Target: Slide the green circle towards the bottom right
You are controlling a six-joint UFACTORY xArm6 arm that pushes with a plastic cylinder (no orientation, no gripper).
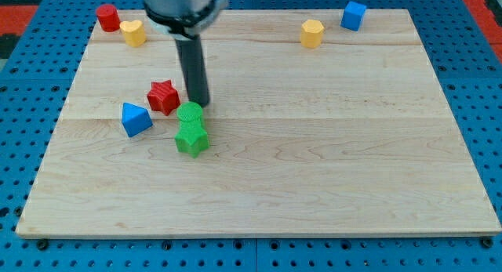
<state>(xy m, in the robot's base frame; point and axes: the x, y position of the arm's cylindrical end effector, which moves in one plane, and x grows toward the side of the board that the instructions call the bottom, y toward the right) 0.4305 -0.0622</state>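
On the pale wooden board (314, 146), my tip (200, 104) touches the green circle (190, 113); no pincer shows.

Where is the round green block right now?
The green circle sits left of the board's centre, touching the green star just below it, with the red star to its upper left. My tip is right at its upper-right edge.

Wooden board (329, 170) on blue perforated surface (486, 107). Red cylinder (108, 18) at view's top left, yellow block (133, 33) just beside it. Yellow block (312, 34) and blue cube (354, 16) near view's top right. Red star (163, 96) left of centre, blue triangle-ish block (136, 119) below-left of it. Green star (191, 138) lower centre-left.
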